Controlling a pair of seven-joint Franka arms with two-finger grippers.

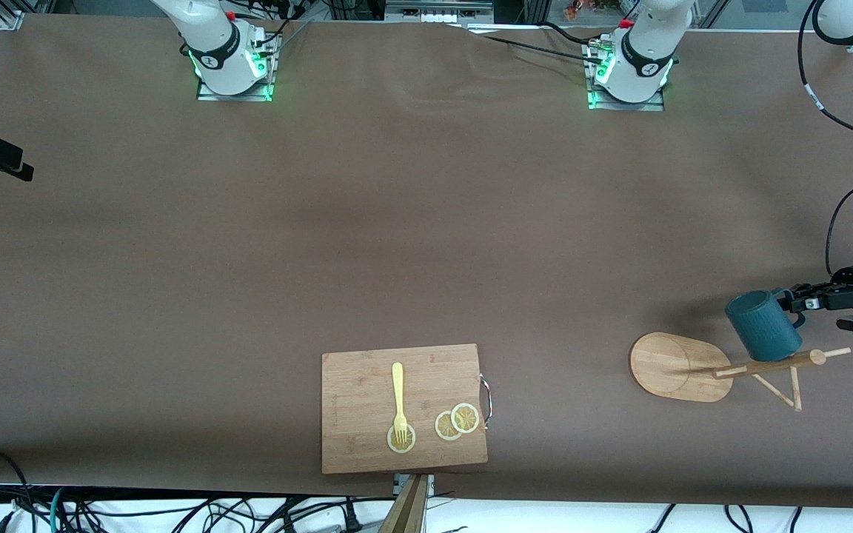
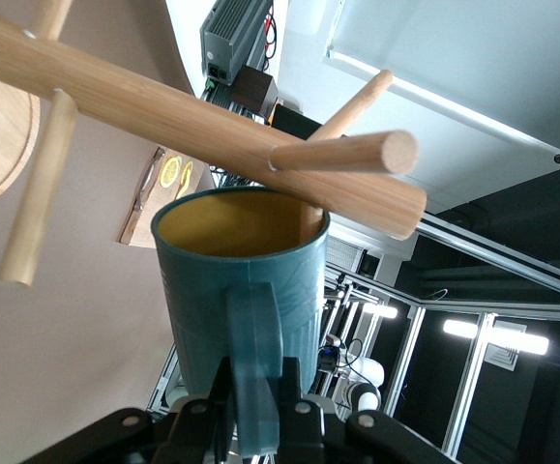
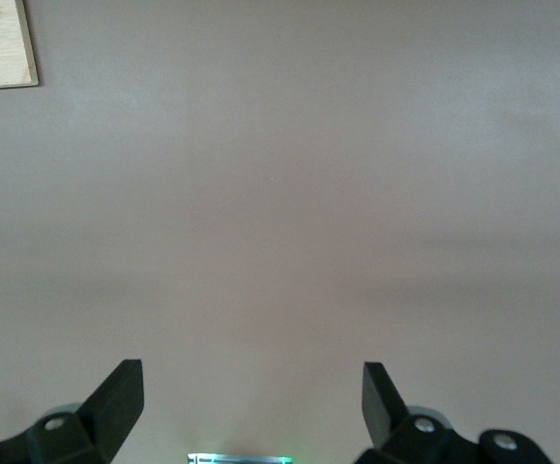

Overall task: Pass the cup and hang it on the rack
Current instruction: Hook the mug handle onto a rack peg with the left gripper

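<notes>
Left gripper [image 2: 252,411] clamps the loop handle of the small ribbed dark-teal mug with mustard inside [image 1: 763,325], held over the light bamboo peg rack [image 1: 682,366]. Hanging step, likely: the mug's mouth goes over a thin round dowel [image 2: 342,153]. Right gripper [image 3: 252,396] waits, fingers spread, holding nothing, over bare brown table [image 3: 280,193].

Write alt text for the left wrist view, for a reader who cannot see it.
The left tool grips the teal cup by its handle, its yellow inside facing the bamboo rack, whose post and pegs cross right in front of the cup's rim. One peg sticks out just above the rim; the cup is already on the rack, still gripped.
</notes>
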